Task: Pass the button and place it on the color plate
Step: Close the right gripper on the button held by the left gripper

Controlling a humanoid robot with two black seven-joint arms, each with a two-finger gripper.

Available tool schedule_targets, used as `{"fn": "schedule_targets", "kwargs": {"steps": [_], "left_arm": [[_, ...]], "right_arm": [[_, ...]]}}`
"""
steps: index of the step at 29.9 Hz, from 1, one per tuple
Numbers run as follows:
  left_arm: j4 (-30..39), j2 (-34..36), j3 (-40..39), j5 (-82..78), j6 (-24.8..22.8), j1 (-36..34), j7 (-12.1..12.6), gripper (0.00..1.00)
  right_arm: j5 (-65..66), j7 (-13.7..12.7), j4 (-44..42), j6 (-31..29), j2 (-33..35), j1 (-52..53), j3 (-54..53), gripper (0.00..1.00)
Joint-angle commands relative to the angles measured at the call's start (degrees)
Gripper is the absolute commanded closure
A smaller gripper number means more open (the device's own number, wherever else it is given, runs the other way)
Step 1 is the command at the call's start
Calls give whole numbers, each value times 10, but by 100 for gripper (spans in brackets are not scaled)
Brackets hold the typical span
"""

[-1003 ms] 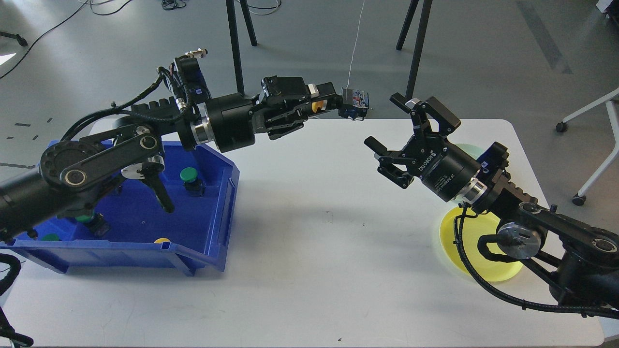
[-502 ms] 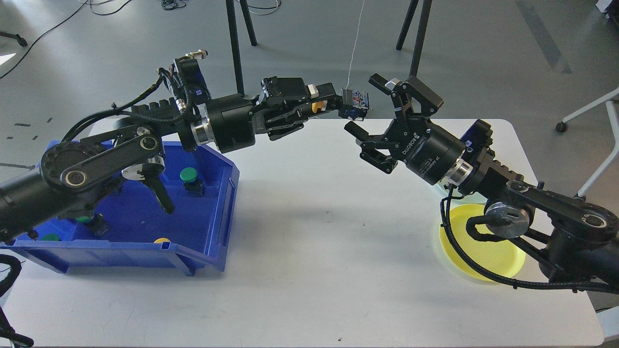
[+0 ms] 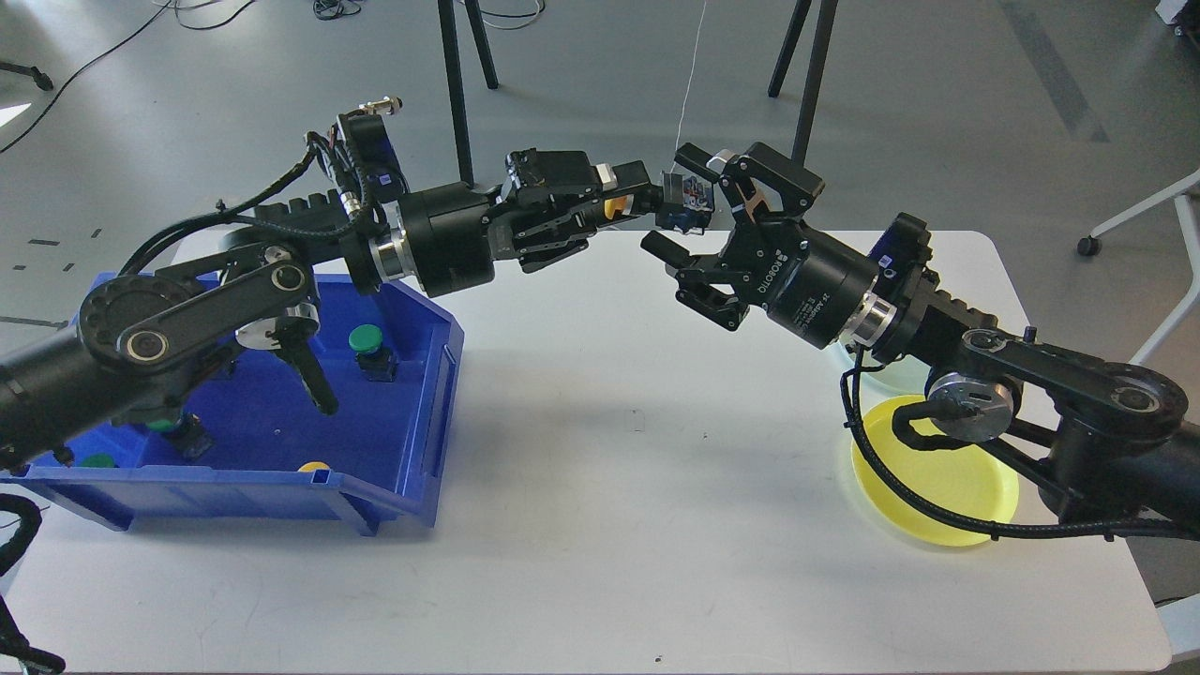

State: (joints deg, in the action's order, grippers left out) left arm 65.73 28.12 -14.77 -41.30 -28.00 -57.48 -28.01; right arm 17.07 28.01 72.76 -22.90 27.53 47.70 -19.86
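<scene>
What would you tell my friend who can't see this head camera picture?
Two black robot arms meet above a white table: the left gripper holds out a yellow button, and the right gripper, jaws wide open, reaches around its far end. A blue bin with more buttons sits left; a yellow plate sits right.

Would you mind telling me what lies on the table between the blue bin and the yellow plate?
In the head view, nothing rests there: the white table is bare between the blue bin and the yellow plate, apart from the arms' shadows.
</scene>
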Motion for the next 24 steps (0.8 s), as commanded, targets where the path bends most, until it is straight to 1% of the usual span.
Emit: {"fn": "schedule_targets", "kwargs": {"steps": [1, 2, 4, 7, 9, 10, 11, 14, 16, 18, 19, 20, 21, 24], "left_arm": [[-1, 0, 0, 0, 0, 0, 0, 92], [-1, 0, 0, 0, 0, 0, 0, 92], [-2, 0, 0, 0, 0, 0, 0, 92], [-2, 0, 0, 0, 0, 0, 0, 92], [-2, 0, 0, 0, 0, 0, 0, 92], [-2, 0, 0, 0, 0, 0, 0, 92], [-2, 0, 0, 0, 0, 0, 0, 92], [-2, 2, 0, 0, 0, 0, 0, 92], [-2, 1, 0, 0, 0, 0, 0, 92], [-2, 2, 0, 0, 0, 1, 0, 90], [-2, 2, 0, 0, 0, 1, 0, 86], [-2, 2, 0, 0, 0, 1, 0, 79], [-2, 2, 0, 0, 0, 2, 0, 68], [-2, 1, -1, 0, 0, 4, 0, 23]], "right_arm": [[1, 0, 1, 0, 3, -1, 0, 31], [1, 0, 2, -1, 4, -1, 0, 34], [4, 0, 2, -4, 5, -1, 2, 44], [9, 0, 2, -8, 5, -1, 3, 56], [9, 0, 2, -9, 5, -2, 3, 68], [9, 0, 1, -6, 4, -2, 3, 79], [8, 0, 0, 0, 2, -2, 2, 83], [6, 0, 2, 2, 4, -2, -1, 89], [6, 0, 2, 5, 4, -2, -4, 92], [5, 0, 2, 8, 5, -2, -6, 96], [5, 0, 2, 8, 5, -2, -8, 97], [5, 0, 2, 8, 6, -2, -8, 98], [5, 0, 2, 8, 9, -2, -8, 98], [4, 0, 6, 8, 15, -2, -8, 99]]}}
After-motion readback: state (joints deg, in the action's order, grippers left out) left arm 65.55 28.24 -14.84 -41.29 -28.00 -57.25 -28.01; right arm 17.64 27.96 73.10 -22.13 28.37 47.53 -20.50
